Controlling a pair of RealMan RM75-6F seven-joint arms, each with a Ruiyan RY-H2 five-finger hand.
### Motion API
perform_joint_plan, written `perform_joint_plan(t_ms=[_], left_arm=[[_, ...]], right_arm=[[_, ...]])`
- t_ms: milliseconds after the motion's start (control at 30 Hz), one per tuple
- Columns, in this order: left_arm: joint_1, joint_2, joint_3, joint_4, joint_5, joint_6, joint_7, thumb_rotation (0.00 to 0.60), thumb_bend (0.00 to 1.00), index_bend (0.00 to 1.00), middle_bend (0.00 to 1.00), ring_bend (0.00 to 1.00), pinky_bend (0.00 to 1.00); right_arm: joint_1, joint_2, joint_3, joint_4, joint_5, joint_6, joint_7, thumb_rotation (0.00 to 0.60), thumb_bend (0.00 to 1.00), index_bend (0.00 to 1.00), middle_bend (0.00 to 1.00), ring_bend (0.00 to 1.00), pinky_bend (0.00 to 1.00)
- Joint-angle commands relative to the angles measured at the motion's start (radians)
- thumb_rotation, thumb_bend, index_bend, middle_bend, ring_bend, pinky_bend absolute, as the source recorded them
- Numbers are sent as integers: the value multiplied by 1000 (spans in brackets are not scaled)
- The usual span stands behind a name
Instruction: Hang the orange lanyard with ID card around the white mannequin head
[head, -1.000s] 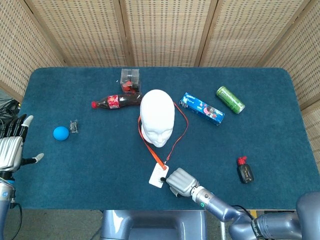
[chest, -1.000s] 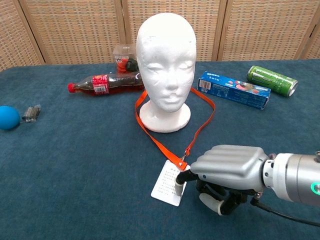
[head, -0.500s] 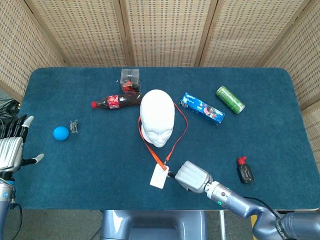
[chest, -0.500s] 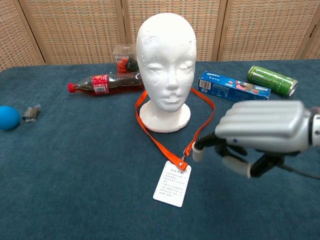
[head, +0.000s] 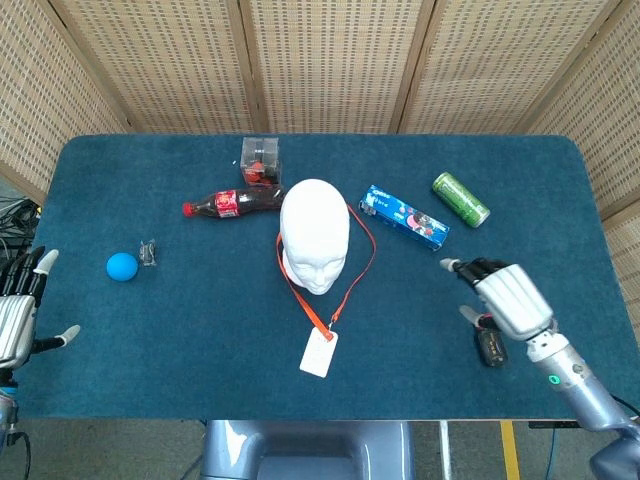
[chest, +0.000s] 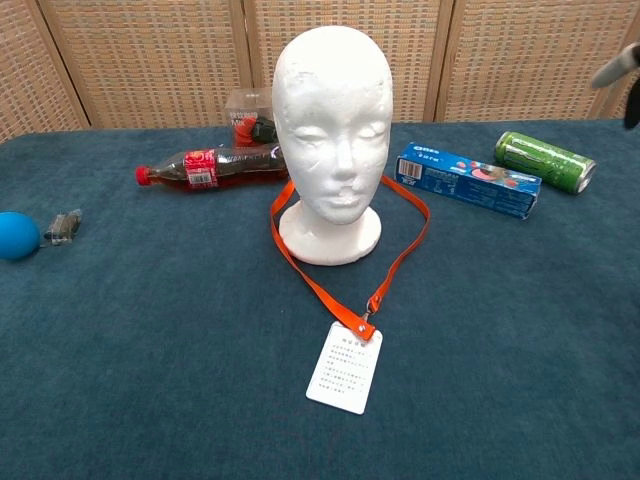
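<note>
The white mannequin head (head: 315, 235) stands upright mid-table, also plain in the chest view (chest: 335, 130). The orange lanyard (head: 352, 270) loops around its neck and base, and both straps run down toward the front edge (chest: 400, 250). The white ID card (head: 318, 353) lies flat on the cloth at the end of the lanyard (chest: 345, 367). My right hand (head: 505, 295) hovers well to the right of the card, fingers apart and holding nothing; only a fingertip (chest: 620, 70) shows in the chest view. My left hand (head: 18, 320) is at the far left edge, spread and holding nothing.
Behind the head lie a cola bottle (head: 235, 202) and a clear box (head: 260, 160). An Oreo box (head: 404, 218) and a green can (head: 460, 199) lie to the right. A small black bottle (head: 489, 343) sits just below my right hand. A blue ball (head: 122, 266) is at the left.
My right hand has let go of the ID card and moved right and up, away from it. The card lies still. The left hand has shifted slightly.
</note>
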Motion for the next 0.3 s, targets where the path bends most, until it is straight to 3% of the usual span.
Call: perform_joint_plan(t_ms=[33, 300], left_arm=[[28, 0, 24, 49, 48, 25, -63, 600, 0, 0, 0, 0, 0], [48, -13, 29, 81, 80, 44, -85, 600, 0, 0, 0, 0, 0]], right_arm=[[-134, -46, 41, 115, 110, 94, 30, 600, 0, 0, 0, 0, 1], [-250, -76, 69, 103, 177, 154, 68, 600, 0, 0, 0, 0, 0]])
